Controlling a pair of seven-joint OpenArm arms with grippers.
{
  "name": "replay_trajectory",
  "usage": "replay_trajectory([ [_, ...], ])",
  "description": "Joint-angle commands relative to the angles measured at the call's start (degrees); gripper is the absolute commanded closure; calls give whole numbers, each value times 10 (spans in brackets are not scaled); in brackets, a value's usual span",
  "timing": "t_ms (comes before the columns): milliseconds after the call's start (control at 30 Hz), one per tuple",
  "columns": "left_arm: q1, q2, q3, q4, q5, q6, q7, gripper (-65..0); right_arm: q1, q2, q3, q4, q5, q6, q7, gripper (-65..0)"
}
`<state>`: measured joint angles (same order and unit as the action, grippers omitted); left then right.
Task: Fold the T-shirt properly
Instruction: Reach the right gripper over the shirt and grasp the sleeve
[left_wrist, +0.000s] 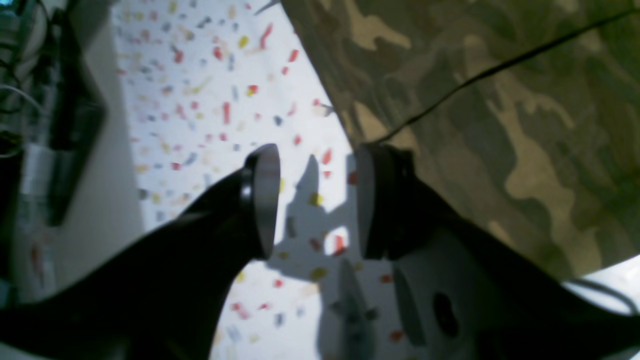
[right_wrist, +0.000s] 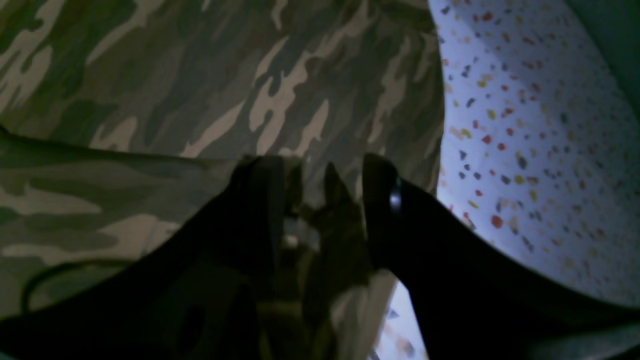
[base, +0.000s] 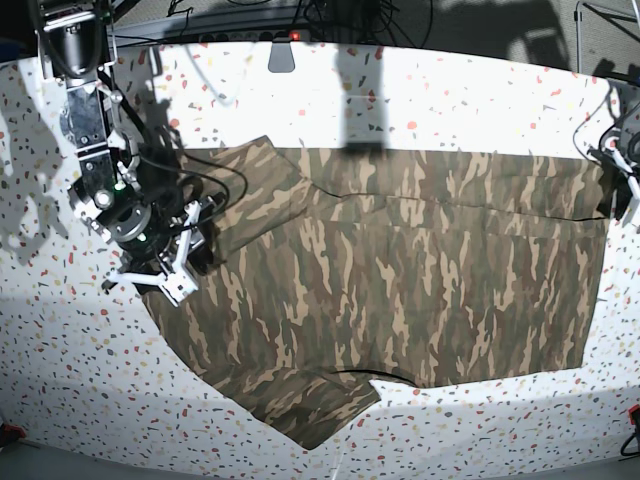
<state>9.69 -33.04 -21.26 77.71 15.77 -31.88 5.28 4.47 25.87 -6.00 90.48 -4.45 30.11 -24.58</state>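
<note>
My left gripper (left_wrist: 317, 200) stood open and empty over the speckled table (left_wrist: 210, 100), beside the edge of the T-shirt (base: 400, 270). My right gripper (right_wrist: 322, 210) stood open above the T-shirt's edge, grasping nothing.

No legible text — none anywhere.

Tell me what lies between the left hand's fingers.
Only bare speckled table, per the left wrist view; the T-shirt lies beside the left hand, outside its fingers.
</note>
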Motion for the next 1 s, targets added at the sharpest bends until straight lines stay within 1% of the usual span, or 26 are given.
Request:
replay_trajectory([
  [0,2,-13,-4,19,8,3,0,-247,11,8,4,23,-2,3,-11,-259],
  [100,28,-13,-4,39,47,3,3,-247,10,7,4,58,-15,48,-83,-259],
  [167,47,-13,-4,51,79,3,2,-247,9,8,4,74,-12,67,-115,-259],
  [233,70,-13,-4,64,107,-2,-5,-247,4,10,4,83,5,70,-126,-258],
  [333,113,-13,-4,90,128,-16,-27,-247,-13,11,4,92,5,70,-126,-259],
  [400,138,-13,-4,106,137,-16,-54,-247,-25,11,4,94,4,70,-126,-259],
  [467,153,-13,-2,111,161,-16,-94,-247,-34,11,4,94,4,70,-126,-259],
  [500,156,-13,1,111,173,-16,-101,-247,-37,12,4,94,4,70,-127,-259],
  [633,157,-13,22,111,188,-14,-100,-245,-49,16,4,95,2,70,-145,-259],
  [733,144,-13,47,105,188,4,-98,-245,-54,16,4,95,2,70,-145,-259],
  [867,108,-13,79,63,188,4,-94,-245,-66,18,4,96,2,71,-154,-258],
  [967,88,-13,86,32,197,4,-91,-245,-79,31,4,97,2,76,-153,-258],
])
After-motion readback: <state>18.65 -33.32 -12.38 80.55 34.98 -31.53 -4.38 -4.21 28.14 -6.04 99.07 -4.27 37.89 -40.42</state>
